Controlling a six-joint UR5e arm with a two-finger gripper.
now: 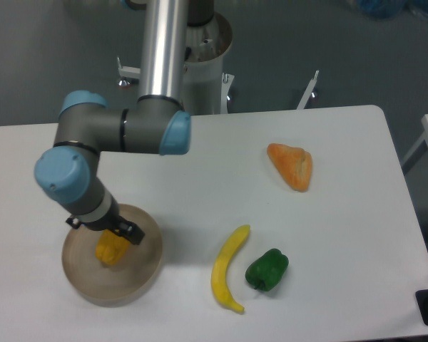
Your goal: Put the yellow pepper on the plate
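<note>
The yellow pepper is small and golden-yellow and sits over the middle of the round beige plate at the table's front left. My gripper points down right above the pepper, and its dark fingers are open well above it. The wrist hides the gripper's body, but the jaws show on either side. The pepper rests on the plate and is not held.
A long curved yellow banana-shaped item and a green pepper lie right of the plate. An orange wedge lies at the back right. The arm's elbow hangs over the table's left side.
</note>
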